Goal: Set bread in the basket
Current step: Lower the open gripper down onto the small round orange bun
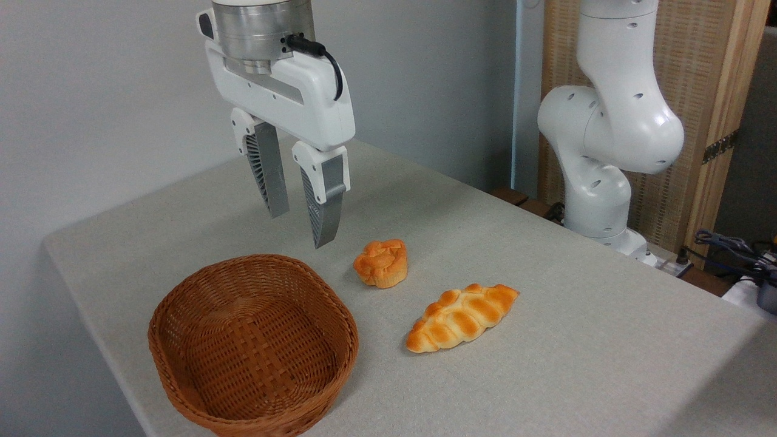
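Fixed-camera view: the end effector [301,227] is held parted and empty above the grey counter [546,291]. Below and just right of it sits the small orange-golden knotted bun [381,262]; below-left lies the brown woven wicker basket [182,297]. The approach step is judged in hand; a rightward shift and descent are called for.

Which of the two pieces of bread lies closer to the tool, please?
The small round bun with the lumpy top; it sits just right of the open tool, while the long braided loaf lies farther off.
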Robot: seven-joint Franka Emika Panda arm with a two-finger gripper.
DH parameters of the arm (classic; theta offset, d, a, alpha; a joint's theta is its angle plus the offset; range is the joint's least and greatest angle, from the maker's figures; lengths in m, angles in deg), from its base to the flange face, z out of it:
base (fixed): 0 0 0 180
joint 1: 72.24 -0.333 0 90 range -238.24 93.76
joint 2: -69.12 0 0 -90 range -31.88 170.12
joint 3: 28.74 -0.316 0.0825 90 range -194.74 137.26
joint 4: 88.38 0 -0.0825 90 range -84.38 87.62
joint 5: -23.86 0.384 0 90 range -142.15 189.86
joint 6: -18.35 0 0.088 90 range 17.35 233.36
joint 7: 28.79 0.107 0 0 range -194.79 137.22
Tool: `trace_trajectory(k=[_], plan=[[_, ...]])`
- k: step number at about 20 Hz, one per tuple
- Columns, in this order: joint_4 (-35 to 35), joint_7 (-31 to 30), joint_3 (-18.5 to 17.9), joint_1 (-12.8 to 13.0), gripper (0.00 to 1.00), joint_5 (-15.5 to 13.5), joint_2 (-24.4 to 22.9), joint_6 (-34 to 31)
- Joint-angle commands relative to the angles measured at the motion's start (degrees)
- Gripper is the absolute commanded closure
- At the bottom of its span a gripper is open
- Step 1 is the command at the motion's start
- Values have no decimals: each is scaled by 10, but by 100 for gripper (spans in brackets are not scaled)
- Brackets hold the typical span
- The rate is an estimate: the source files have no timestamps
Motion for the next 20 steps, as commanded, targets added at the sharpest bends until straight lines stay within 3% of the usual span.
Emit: trace_trajectory(k=[1, 9, 13, 16, 20], plan=[[3, 13, -7, 1, 0, -11, -8, -15], [25, 11, -7, 2, 0, -11, -22, -26], [115, 12, -1, 9, 0, -11, -77, -15], [197, 13, -1, 37, 0, -11, -123, -2], [306, 12, 1, 66, 0, -11, -172, 68]])
